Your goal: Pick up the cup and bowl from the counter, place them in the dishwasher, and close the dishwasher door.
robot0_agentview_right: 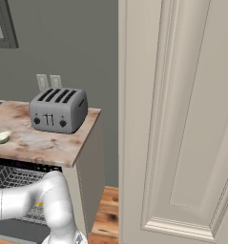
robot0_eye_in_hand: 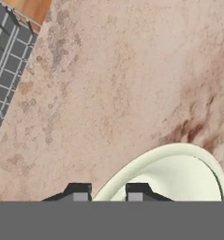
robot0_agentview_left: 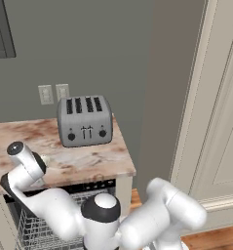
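Nearest the hand camera, two dark fingertips [robot0_eye_in_hand: 78, 192] rise with the bowl [robot0_eye_in_hand: 179, 176] beside them: its pale greenish-white rim curves up between the tips, one inside, one outside. The jaws [robot0_eye_in_hand: 106, 193] stand narrow astride that rim, but whether they are clenched on it I cannot tell. To do this step well, I judge the pinch should seat firmly on the thin wall before lifting straight up, since a smooth glazed lip may slip. Around it spreads the mottled pinkish-brown desk [robot0_eye_in_hand: 113, 79], and grey wire rack [robot0_eye_in_hand: 5, 61] shows at one corner.

From the left base camera, the white arm [robot0_agentview_left: 54, 205] reaches over the open dishwasher [robot0_agentview_left: 45, 227]; a boxy silver toaster [robot0_agentview_left: 84, 120] sits on the slab.

From the right base camera, the bowl's edge peeks at the desk's far left, near the rack.
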